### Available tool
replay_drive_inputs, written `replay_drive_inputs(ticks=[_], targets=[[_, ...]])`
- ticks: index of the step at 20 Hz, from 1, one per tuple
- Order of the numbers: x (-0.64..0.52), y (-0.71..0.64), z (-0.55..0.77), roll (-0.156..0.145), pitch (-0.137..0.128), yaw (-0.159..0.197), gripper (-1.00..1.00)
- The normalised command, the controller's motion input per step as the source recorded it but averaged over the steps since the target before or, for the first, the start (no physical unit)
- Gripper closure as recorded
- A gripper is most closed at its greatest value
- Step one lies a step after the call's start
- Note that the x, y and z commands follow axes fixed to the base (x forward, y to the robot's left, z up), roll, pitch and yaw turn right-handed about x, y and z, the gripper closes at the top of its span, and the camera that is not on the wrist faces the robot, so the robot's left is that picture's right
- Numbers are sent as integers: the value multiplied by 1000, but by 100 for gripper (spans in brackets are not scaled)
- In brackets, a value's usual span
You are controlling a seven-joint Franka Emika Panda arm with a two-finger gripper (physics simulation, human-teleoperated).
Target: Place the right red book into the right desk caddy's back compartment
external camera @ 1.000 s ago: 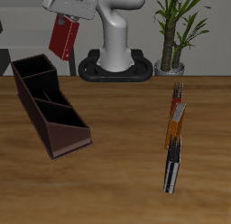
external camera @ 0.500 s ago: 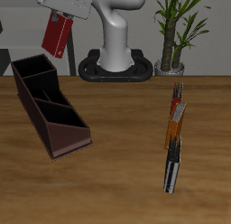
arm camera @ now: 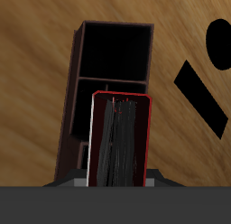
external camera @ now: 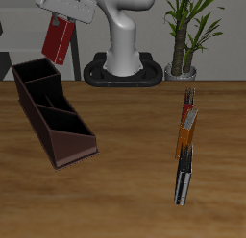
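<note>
One book (external camera: pixel 58 40) hangs clamped in our gripper (external camera: pixel 67 13) at the upper left of the exterior frame, high above the caddy (external camera: pixel 50 109). We should centre it over the back compartment (external camera: pixel 34 72), keep it upright, then lower between the tall walls. Open air surrounds it; the surface (external camera: pixel 135 165) lies well below.

dark red book (external camera: pixel 58 40) with pale spine strip, dark brown-black caddy (external camera: pixel 53 110) with maroon inner walls, brown wood-grain table (external camera: pixel 135 184), far white robot base (external camera: pixel 125 40) on black plate, orange, red, black-and-white book row (external camera: pixel 185 146), green plant (external camera: pixel 192 26)
</note>
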Motion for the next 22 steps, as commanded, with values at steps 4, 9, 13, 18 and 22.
replay_drive_inputs(ticks=[4,9,13,18,22], targets=[[162,-105,12,5,-31,-12,100],[78,-26,-7,2,-7,-11,100],[103,-76,-24,-5,-17,-7,100],[116,20,38,14,-26,-18,100],[63,24,21,4,-14,-22,100]])
